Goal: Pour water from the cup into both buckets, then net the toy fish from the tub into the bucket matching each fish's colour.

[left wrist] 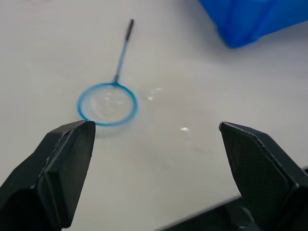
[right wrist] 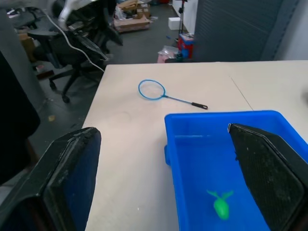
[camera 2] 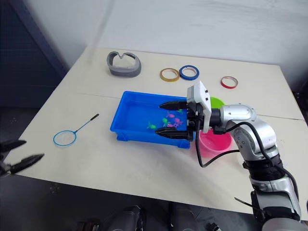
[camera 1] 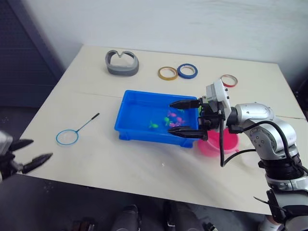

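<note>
The blue tub sits mid-table and holds several pink toy fish and green ones. My right gripper hovers open over the tub's right end, empty, with the green fish just ahead of it. The pink bucket stands right of the tub, partly behind my right arm. Behind that wrist peeks the green bucket. Left of the tub the net lies flat on the table. My left gripper is open at the table's near-left edge, short of the net. The cup is partly hidden behind my right arm.
At the back of the table lie a grey curved piece and three tape rings: yellow, blue, red. Bare tabletop stretches between the net, the tub and the near edge.
</note>
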You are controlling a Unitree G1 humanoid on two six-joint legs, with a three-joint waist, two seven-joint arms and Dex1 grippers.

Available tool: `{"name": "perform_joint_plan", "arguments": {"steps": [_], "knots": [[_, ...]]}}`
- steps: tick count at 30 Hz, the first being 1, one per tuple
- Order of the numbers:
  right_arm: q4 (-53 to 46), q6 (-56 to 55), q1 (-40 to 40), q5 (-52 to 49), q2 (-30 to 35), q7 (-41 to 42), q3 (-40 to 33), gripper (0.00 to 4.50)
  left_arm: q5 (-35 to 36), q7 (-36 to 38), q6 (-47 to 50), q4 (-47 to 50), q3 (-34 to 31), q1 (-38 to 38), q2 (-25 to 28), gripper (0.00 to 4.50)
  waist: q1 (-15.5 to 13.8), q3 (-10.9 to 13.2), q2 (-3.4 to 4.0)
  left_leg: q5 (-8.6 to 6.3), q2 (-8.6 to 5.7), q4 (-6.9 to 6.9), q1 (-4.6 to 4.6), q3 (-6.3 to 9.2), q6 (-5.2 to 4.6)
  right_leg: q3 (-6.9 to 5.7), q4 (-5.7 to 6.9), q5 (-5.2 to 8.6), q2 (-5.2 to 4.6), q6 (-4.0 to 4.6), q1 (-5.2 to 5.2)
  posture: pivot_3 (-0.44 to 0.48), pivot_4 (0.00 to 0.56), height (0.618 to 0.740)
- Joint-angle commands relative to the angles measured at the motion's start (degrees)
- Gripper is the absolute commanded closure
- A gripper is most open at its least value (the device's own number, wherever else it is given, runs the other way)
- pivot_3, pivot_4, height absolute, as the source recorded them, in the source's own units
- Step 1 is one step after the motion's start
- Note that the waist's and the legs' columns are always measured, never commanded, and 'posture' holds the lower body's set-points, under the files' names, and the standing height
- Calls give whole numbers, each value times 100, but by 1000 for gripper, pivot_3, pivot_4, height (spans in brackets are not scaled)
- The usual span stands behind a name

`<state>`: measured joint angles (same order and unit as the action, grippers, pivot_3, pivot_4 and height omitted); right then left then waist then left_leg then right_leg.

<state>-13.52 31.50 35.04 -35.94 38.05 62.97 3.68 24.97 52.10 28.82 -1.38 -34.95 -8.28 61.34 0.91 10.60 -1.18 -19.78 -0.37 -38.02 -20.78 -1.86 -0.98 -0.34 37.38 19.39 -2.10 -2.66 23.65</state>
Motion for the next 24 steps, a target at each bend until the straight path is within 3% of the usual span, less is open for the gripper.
{"name": "perform_joint_plan", "arguments": {"steps": [1, 6, 10, 14, 19, 22, 24], "knots": [[-545, 128, -169, -143, 79, -253, -305, 34, -648, 372, -316, -1466, 1394, 1497, 249, 0, 37, 0, 0, 3, 0, 1, -4, 0, 4, -6, 5, -1, -2, -2, 1, 0, 150, 740], [-1130, 414, -568, -279, 182, -679, -595, 34, -1762, 857, -754, -3912, 3081, 4165, -89, 0, 67, -10, -17, 16, -1, -24, -67, -17, 24, -30, 49, -7, -3, -14, 65, 0, 150, 740], [-1665, 685, -949, -499, 280, -1045, -878, 34, -2560, 563, -1244, -5823, 3788, 5763, -626, 0, 71, -11, -19, 12, 0, -89, -118, -19, 15, -62, 69, -10, -11, -19, 99, 0, 150, 740], [-1967, 864, -1135, -675, 361, -1297, -1081, 34, -2953, 344, -1748, -6756, 4024, 6348, -1023, 0, 84, -11, -21, 6, -1, -123, -137, -28, 0, -56, 68, -21, -17, -39, 106, 0, 150, 740], [-2214, 1133, -1204, -983, 533, -1619, -1425, 34, -3490, -245, -2015, -7326, 4308, 6513, -1380, 0, 38, -14, -24, 7, -1, -126, -137, -24, 0, -59, 70, -22, -19, -40, 105, 0, 150, 740], [-2339, 1239, -1295, -1103, 654, -1745, -1588, 0, -3577, -338, -1945, -7447, 4305, 6558, -1534, 809, 1, -14, -24, 8, -1, -128, -134, -23, 1, -59, 73, -22, -20, -40, 102, 0, 150, 740], [-2430, 1284, -1365, -1189, 717, -1827, -1661, 0, -3617, -357, -1932, -7489, 4298, 6556, -1601, 1694, -29, -14, -24, 10, -2, -133, -130, -24, 1, -58, 84, -22, -22, -40, 100, 0, 150, 740]]}}
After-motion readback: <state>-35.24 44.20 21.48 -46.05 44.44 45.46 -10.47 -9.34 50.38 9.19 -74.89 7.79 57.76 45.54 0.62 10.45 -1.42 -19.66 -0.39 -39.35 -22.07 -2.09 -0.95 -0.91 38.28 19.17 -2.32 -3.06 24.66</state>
